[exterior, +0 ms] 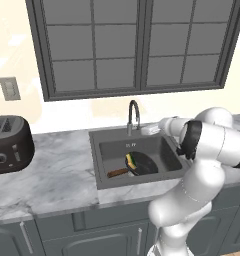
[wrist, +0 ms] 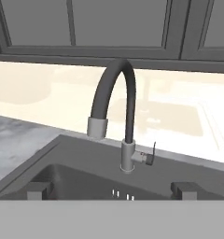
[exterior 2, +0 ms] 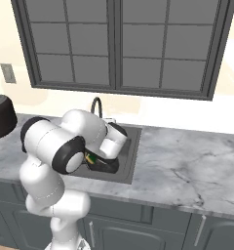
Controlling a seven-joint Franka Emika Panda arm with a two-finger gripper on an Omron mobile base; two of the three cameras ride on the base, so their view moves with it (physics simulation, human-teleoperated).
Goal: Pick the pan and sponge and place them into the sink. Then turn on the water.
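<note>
Pan (exterior: 142, 164) + sponge (exterior: 130, 160) already in sink (exterior: 105, 159), sponge on pan's rim. No water running. Next thing: faucet (wrist: 117, 109) lever (wrist: 150, 156), small, stiff, likely slick; judged best pushed at tip, light force. Arm bent over sink's right side, gripper (wrist: 112, 190) level, facing faucet, near. Fingers spread wide, holding nothing.

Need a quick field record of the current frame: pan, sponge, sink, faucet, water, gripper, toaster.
pan: in the sink basin, black pan, wooden handle pointing left
sponge: yellow-green sponge lying on the pan's left rim
faucet: dark gooseneck faucet at the sink's rear, small lever at its base
water: no stream visible from the spout
gripper: gripper facing the faucet, fingers apart, holding nothing
toaster: black toaster on the counter, left of the sink
</note>
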